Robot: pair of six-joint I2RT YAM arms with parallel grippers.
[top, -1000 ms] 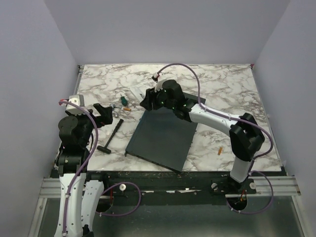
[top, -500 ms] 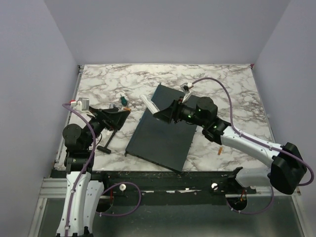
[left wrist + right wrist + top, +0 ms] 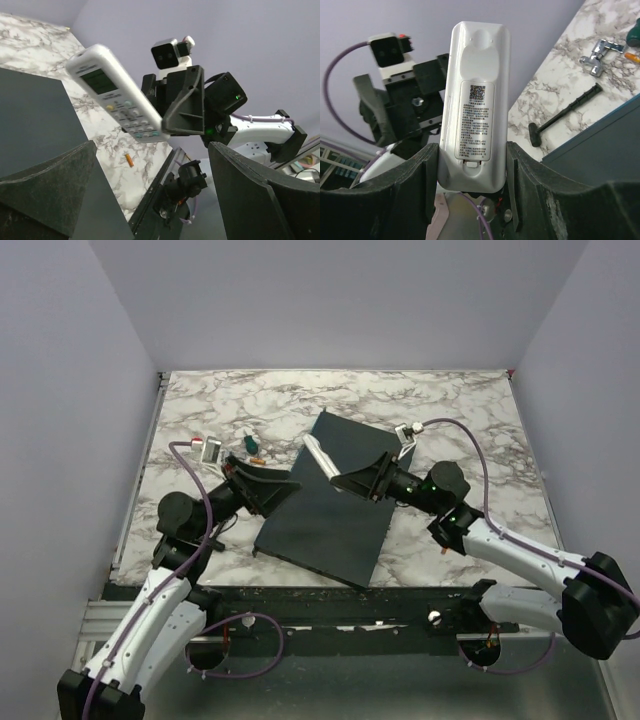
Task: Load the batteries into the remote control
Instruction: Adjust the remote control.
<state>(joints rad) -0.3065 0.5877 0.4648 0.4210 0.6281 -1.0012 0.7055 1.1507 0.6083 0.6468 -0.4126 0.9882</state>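
Note:
My right gripper (image 3: 352, 480) is shut on the white remote control (image 3: 320, 453) and holds it in the air over the dark grey slab (image 3: 330, 515). In the right wrist view the remote's back (image 3: 476, 115) faces the camera, with a label and a closed bay cover, clamped at its lower end between my fingers (image 3: 472, 172). My left gripper (image 3: 265, 487) is open and empty, facing the remote's button face (image 3: 115, 102) from a short way off. One orange battery (image 3: 129, 160) lies on the marble beyond the slab. Another (image 3: 257, 459) lies near a green tool.
A black T-handled tool (image 3: 565, 112), a silver metal piece (image 3: 600, 52) and a green-handled tool (image 3: 247, 444) lie on the marble table (image 3: 450, 410) left of the slab. The grey walls close in on both sides.
My right gripper has drawn back to the right with the remote, lifting it over the slab. My left arm has reached in toward the centre, its open gripper now facing the remote.

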